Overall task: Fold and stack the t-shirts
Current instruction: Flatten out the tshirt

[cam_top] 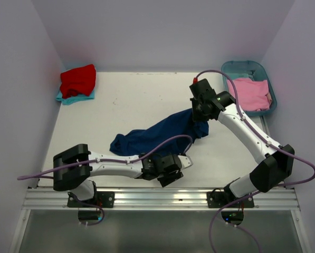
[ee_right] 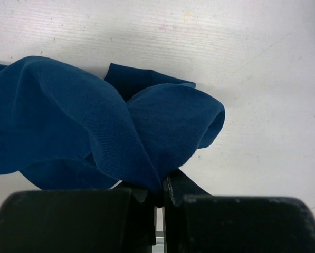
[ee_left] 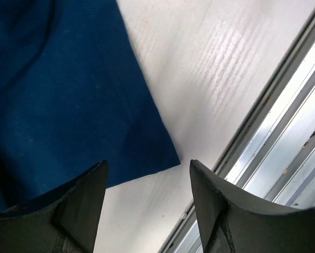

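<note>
The white table [cam_top: 120,100] carries a navy t-shirt [cam_top: 152,137] stretched across its centre. At its far right corner sits a teal tub [cam_top: 249,67] holding a pink t-shirt [cam_top: 249,94]. At its far left corner a red t-shirt [cam_top: 78,80] lies on a teal t-shirt [cam_top: 67,99]. The right gripper [ee_right: 160,197] is clamped on bunched navy cloth. The left gripper [ee_left: 146,168] is spread and grips nothing, at the table's near edge.

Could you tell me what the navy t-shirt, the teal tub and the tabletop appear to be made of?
The navy t-shirt looks like soft matte cloth: it bunches into rounded folds and shows a fine weave. The teal tub is probably rigid plastic, smooth, its rim holding an even shape. The tabletop seems a hard white board, matte and finely ribbed up close; material unclear.
</note>
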You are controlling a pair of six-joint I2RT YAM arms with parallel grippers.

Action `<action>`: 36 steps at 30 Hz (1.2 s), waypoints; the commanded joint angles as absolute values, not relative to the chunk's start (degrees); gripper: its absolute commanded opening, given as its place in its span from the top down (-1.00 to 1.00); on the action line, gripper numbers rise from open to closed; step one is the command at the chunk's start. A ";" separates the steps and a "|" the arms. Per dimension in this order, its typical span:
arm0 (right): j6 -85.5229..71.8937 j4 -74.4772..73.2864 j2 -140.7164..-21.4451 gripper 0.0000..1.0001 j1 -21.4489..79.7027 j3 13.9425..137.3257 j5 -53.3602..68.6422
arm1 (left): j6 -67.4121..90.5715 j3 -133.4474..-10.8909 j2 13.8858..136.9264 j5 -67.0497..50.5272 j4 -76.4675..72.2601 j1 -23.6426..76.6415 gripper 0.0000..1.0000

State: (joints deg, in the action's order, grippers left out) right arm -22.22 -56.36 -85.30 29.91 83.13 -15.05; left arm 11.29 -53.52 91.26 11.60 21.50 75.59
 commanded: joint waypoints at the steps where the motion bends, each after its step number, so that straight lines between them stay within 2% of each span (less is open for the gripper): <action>1: -21.53 -55.28 -84.46 1.00 29.44 83.85 -14.33 | 10.63 -54.40 92.81 8.09 21.44 76.64 -0.33; 5: -21.53 -55.28 -84.46 1.00 29.35 83.67 -14.41 | 11.69 -54.40 94.13 5.54 21.53 77.78 -0.20; 11: -21.53 -55.20 -84.20 1.00 29.09 83.32 -14.24 | 11.78 -53.70 95.89 4.92 20.31 78.40 -0.15; 29: -21.01 -55.20 -83.50 1.00 29.00 83.32 -13.97 | 9.85 -52.91 99.05 11.08 16.88 77.79 -0.13; 30: -21.18 -55.20 -83.50 1.00 28.92 83.41 -13.97 | 9.76 -52.74 99.31 10.90 16.44 77.35 -0.09; 31: -21.09 -55.20 -83.50 1.00 28.92 83.41 -13.89 | 9.67 -52.91 99.49 10.64 16.26 77.08 0.12; 33: -21.09 -55.19 -83.50 1.00 28.92 83.23 -13.71 | 9.67 -53.00 99.93 9.85 15.56 76.12 0.37; 34: -21.09 -55.20 -83.50 1.00 29.00 83.23 -13.71 | 9.67 -52.91 100.02 9.67 15.03 75.94 0.59; 36: -21.09 -55.20 -83.32 1.00 29.00 83.06 -13.71 | 9.58 -52.82 100.37 9.75 14.50 75.15 0.75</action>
